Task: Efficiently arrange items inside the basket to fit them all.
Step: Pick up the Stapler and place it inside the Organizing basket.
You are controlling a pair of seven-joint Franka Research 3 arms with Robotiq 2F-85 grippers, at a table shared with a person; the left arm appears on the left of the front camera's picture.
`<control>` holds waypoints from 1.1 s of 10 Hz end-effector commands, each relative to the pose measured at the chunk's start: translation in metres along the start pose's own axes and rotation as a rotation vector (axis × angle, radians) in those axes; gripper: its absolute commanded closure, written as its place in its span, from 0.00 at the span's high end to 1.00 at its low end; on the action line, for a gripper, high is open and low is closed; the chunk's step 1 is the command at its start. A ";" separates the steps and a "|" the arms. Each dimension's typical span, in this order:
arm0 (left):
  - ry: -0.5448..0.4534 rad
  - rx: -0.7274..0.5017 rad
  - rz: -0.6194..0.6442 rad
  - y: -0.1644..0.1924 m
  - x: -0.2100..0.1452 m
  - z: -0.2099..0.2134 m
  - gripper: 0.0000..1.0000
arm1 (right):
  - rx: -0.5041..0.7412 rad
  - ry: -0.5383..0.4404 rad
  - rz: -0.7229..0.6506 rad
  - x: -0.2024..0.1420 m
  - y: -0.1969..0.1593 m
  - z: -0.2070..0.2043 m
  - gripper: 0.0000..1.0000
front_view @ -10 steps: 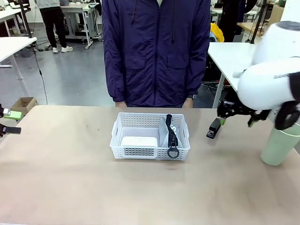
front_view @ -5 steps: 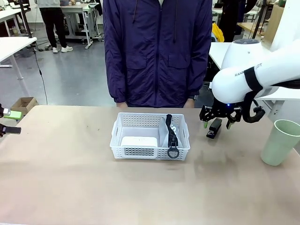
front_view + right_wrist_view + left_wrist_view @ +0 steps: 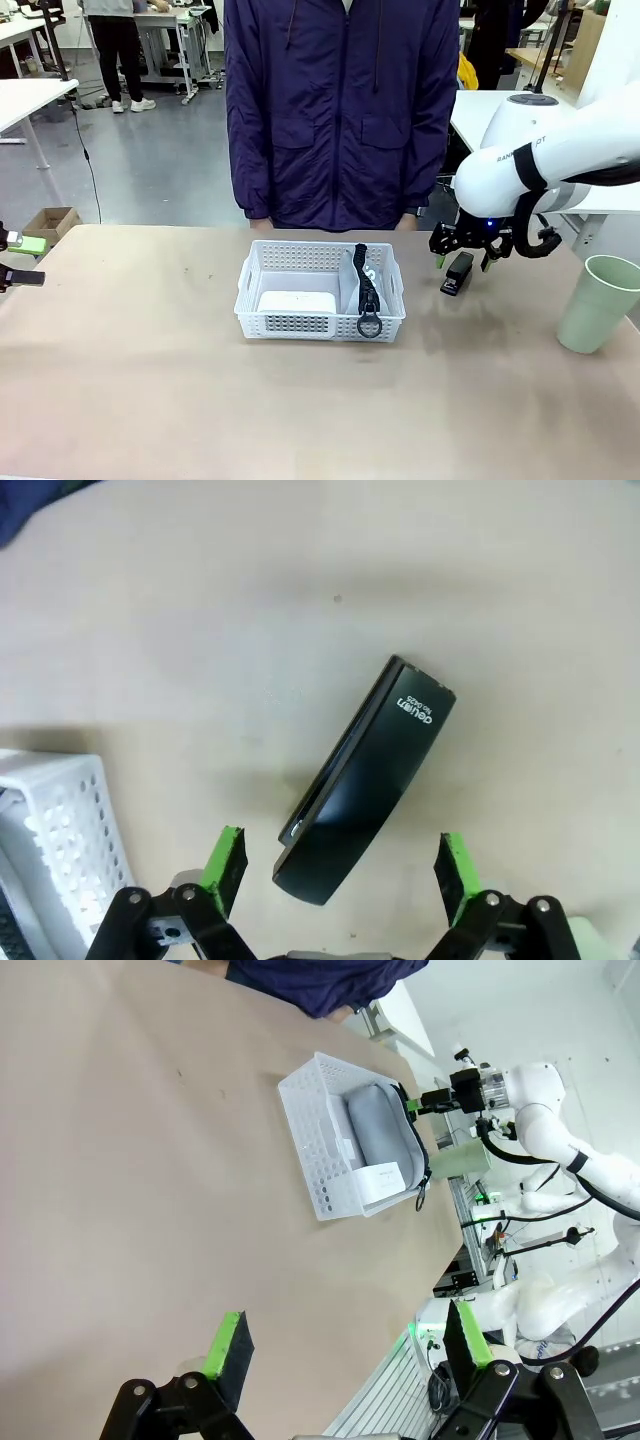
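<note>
Right gripper (image 3: 340, 858) spread wide over stapler (image 3: 365, 780).
Left gripper (image 3: 345, 1345) spread too; basket (image 3: 300, 325) wall leaves most of pouch (image 3: 349, 280) in view.

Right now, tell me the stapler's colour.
Black stapler, clearest in the right wrist view.

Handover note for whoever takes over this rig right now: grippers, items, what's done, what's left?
Left gripper: open, idle at the left edge of the table.
Right gripper: open above the stapler, which lies on the table right of the basket.
Done: pouch and white block in basket.
Left: stapler, and paper cup standing far right.
</note>
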State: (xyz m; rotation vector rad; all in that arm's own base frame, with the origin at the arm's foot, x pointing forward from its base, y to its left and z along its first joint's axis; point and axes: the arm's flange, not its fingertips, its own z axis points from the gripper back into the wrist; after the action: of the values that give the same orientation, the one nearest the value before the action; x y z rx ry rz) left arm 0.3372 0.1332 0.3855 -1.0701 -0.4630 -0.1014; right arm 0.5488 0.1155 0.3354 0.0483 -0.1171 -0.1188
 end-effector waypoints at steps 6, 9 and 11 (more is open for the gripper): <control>0.006 0.005 -0.001 -0.003 -0.004 0.001 1.00 | -0.075 0.034 -0.534 0.001 0.011 0.013 1.00; 0.006 0.005 -0.001 -0.003 -0.004 0.001 1.00 | -0.082 0.036 -0.544 0.007 0.016 0.008 1.00; 0.006 0.005 -0.001 -0.003 -0.004 0.001 1.00 | -0.101 0.019 -0.550 0.013 0.019 -0.002 1.00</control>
State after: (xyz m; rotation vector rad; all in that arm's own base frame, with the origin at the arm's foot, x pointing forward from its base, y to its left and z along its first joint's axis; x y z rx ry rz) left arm 0.3371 0.1333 0.3856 -1.0699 -0.4635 -0.1013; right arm 0.5544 0.1265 0.3394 0.0242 -0.0543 -0.6379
